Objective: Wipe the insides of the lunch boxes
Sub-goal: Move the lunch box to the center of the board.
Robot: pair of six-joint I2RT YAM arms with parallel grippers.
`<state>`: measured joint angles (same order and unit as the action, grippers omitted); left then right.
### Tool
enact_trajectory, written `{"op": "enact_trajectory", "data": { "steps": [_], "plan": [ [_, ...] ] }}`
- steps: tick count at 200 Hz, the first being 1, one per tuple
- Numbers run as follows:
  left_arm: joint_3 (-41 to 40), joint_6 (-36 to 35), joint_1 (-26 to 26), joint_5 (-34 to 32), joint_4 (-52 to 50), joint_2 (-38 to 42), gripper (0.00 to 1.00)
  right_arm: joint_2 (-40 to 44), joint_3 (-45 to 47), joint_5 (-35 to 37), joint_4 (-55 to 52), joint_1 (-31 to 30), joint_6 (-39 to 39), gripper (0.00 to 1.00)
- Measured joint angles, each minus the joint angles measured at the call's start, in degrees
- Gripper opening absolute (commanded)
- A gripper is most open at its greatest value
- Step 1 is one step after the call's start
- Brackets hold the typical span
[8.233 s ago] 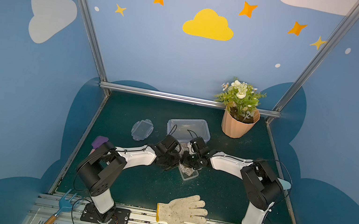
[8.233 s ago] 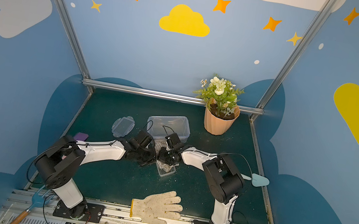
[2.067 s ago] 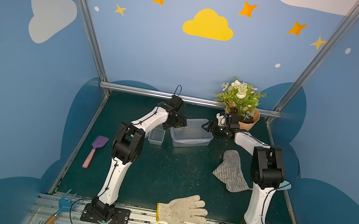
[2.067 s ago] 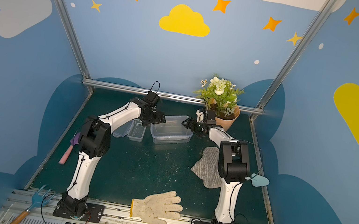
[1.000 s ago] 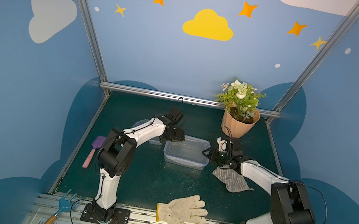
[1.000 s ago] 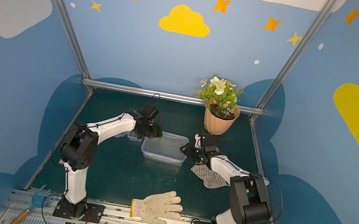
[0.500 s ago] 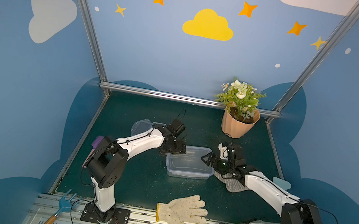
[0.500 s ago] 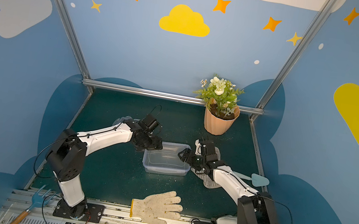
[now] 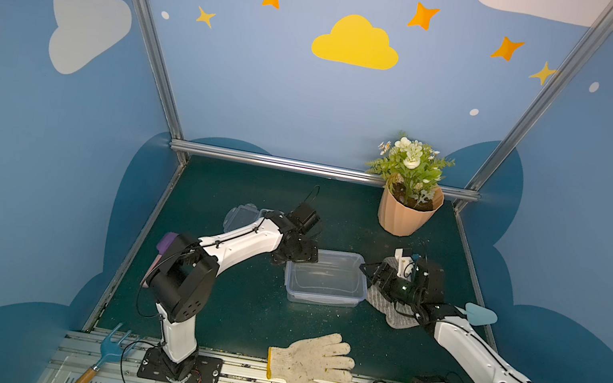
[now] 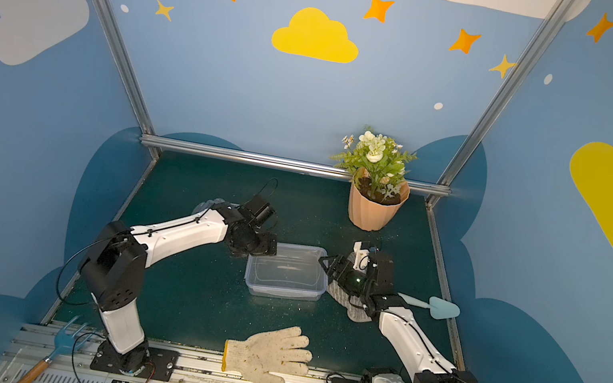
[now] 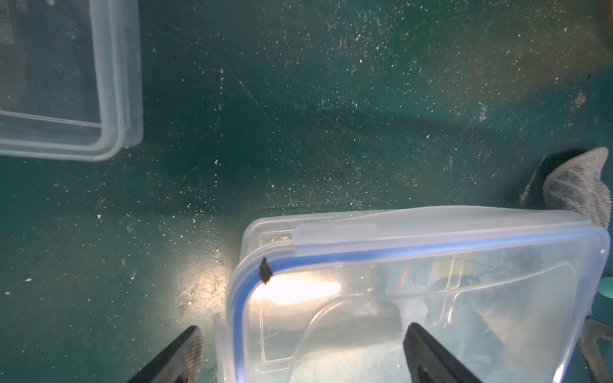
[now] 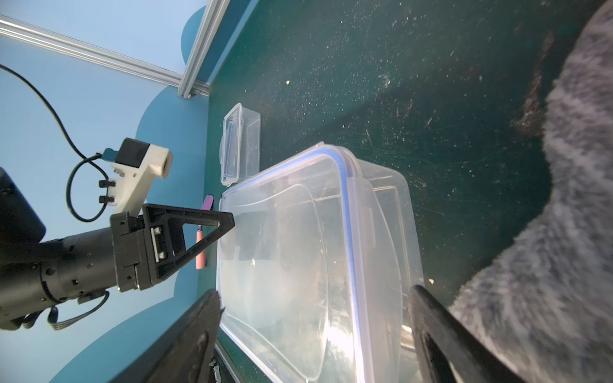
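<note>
The large lunch box (image 9: 324, 277) (image 10: 285, 271), clear plastic, stands mid-table with its blue-rimmed lid (image 11: 431, 298) (image 12: 298, 248) lying slightly askew on top. My left gripper (image 9: 306, 259) (image 11: 305, 351) is open, its jaws either side of the box's far left corner. My right gripper (image 9: 369, 274) (image 12: 315, 331) is open too and straddles the box's right end. The small lunch box (image 12: 240, 146) (image 11: 66, 83) sits at the back left, mostly hidden behind the left arm in both top views. A grey cloth (image 9: 389, 314) (image 12: 564, 199) lies under the right wrist.
A peach flower pot (image 9: 406, 213) stands at the back right. A white work glove (image 9: 310, 359) lies at the front edge. A blue fork (image 9: 110, 345) is front left, a pink brush (image 9: 165, 242) by the left wall, a light blue trowel (image 9: 480, 314) at the right edge.
The large lunch box has moved toward the front and slightly right between both grippers. The right gripper's jaws have spread wider. Both arms have drawn back with it.
</note>
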<state>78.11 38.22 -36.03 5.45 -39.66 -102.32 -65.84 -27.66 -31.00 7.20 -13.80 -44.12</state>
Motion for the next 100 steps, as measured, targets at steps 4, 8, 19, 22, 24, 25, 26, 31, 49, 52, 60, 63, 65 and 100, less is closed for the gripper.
{"op": "enact_trajectory", "data": {
  "steps": [4,8,19,22,24,25,26,31,49,52,60,63,65,100],
  "plan": [
    [0.0,0.1,0.0,0.0,-0.1,0.0,0.95,-0.2,0.4,-0.4,0.7,0.3,-0.5,0.79],
    [0.0,0.2,0.0,-0.1,-0.1,0.0,0.95,-0.6,0.9,-0.9,1.7,0.5,-0.9,0.75],
    [0.0,0.3,0.0,-0.3,-0.3,0.2,0.95,-2.1,2.0,-2.0,4.4,1.2,-2.0,0.65],
    [0.0,0.4,0.0,-0.3,-0.3,0.3,0.95,-2.6,2.4,-2.4,5.3,1.4,-2.5,0.63],
    [0.0,0.4,-0.1,-0.3,-0.4,0.4,0.95,-2.8,2.5,-2.5,5.6,1.5,-2.6,0.61],
    [0.0,0.4,-0.1,-0.4,-0.4,0.4,0.95,-3.0,2.6,-2.6,6.0,1.5,-2.5,0.6],
    [0.0,0.4,-0.1,-0.4,-0.4,0.5,0.95,-3.1,2.7,-2.7,6.2,1.6,-2.6,0.59],
    [0.0,0.5,-0.2,-0.5,-0.4,0.7,0.95,-3.8,3.2,-3.1,7.4,1.8,-3.5,0.56],
    [0.0,0.9,-0.6,-0.8,-0.5,1.6,0.95,-5.4,4.9,-4.2,10.9,2.5,-5.3,0.49],
    [0.0,0.9,-0.8,-0.8,-0.5,1.7,0.95,-5.5,5.2,-4.3,11.4,2.6,-5.3,0.48],
    [0.0,1.1,-1.0,-0.9,-0.6,1.9,0.95,-5.5,5.7,-4.4,12.5,2.8,-5.9,0.46],
    [0.0,1.1,-1.2,-0.9,-0.6,2.0,0.95,-5.5,5.9,-4.5,13.0,2.9,-6.3,0.46],
    [0.0,1.1,-1.2,-0.9,-0.6,2.0,0.95,-5.5,6.0,-4.5,13.3,2.9,-6.2,0.46],
    [0.0,1.5,-2.3,-1.0,-1.4,2.0,0.95,-5.5,8.1,-4.6,17.8,3.3,-8.2,0.41]
  ]
}}
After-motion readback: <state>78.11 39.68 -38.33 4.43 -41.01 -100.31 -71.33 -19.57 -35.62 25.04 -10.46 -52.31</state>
